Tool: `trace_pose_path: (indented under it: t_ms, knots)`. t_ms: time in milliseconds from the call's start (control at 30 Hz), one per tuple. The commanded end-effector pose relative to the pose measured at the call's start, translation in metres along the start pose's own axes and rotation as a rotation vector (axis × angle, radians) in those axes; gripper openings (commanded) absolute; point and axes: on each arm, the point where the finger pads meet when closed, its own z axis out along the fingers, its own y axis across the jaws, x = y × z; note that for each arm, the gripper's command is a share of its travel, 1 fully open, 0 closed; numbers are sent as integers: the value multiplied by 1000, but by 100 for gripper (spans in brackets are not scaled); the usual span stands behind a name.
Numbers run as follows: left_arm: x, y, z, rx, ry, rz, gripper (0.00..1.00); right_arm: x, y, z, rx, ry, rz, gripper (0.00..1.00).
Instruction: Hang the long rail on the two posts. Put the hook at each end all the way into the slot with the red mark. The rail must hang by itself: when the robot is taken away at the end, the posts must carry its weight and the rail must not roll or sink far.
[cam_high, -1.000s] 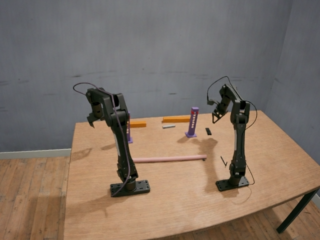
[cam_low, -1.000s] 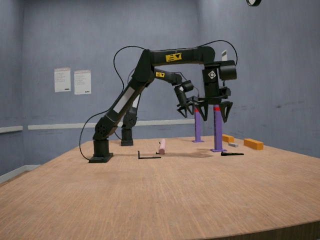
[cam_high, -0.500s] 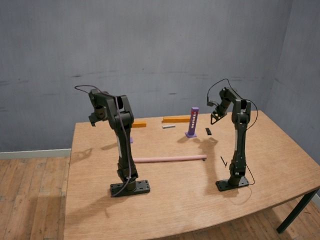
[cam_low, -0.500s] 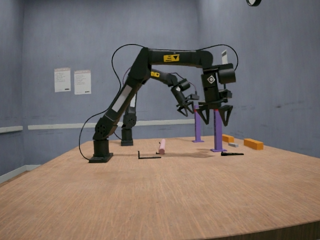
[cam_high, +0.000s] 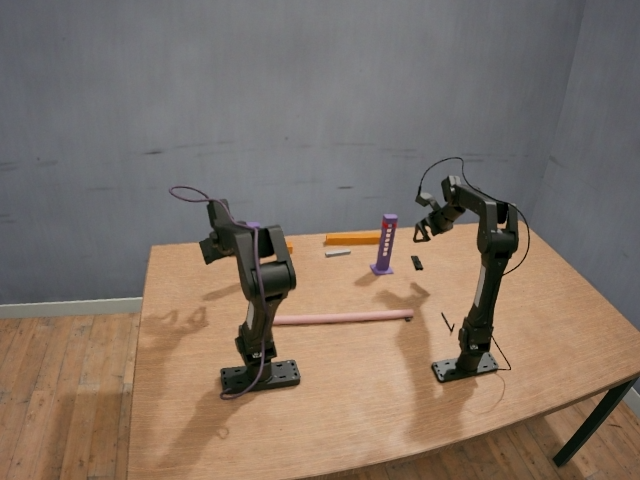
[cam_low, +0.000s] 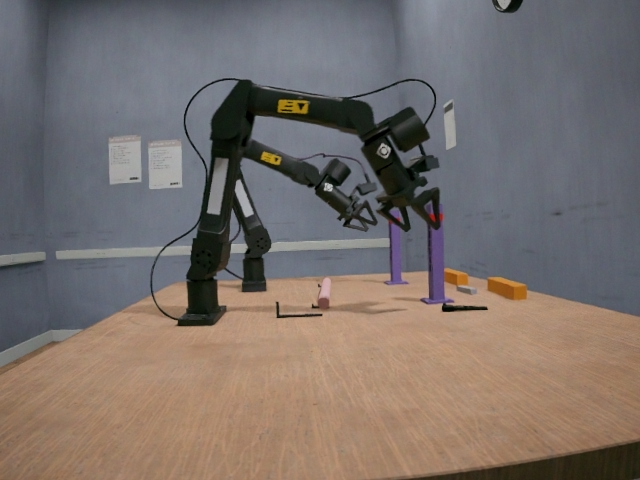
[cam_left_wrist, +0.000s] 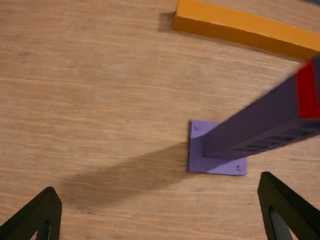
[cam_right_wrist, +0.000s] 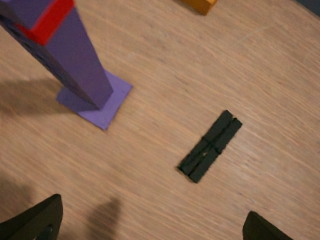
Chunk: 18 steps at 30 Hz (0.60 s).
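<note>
Currently, the left gripper (cam_low: 368, 221) (cam_left_wrist: 156, 190) hangs in the air with its fingers spread wide and nothing between them, and a purple post (cam_low: 395, 250) (cam_left_wrist: 260, 122) with a red band stands upright just beside it. The right gripper (cam_high: 417, 235) (cam_low: 423, 227) (cam_right_wrist: 154, 214), likewise wide and holding nothing, is up near the other purple post (cam_high: 385, 250) (cam_low: 436, 263) (cam_right_wrist: 82, 65). Lower than both grippers, on their arms' base side, the pink rail (cam_high: 343, 317) (cam_low: 324, 293) lies on the table (cam_high: 356, 392) (cam_low: 320, 392), off the posts.
</note>
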Motion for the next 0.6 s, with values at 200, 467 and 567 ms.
trace_pose_path:
  t_ms: [200,467,567]
  knots:
    - [-3,-25,-21,4,-338,35,100,-21,20,-7,147,-300,118,100]
    - [22,-50,-37,39,-511,78,100,-4,55,-5,214,-461,236,100]
    - [29,-55,-37,45,-535,95,100,-3,63,-5,232,-505,261,100]
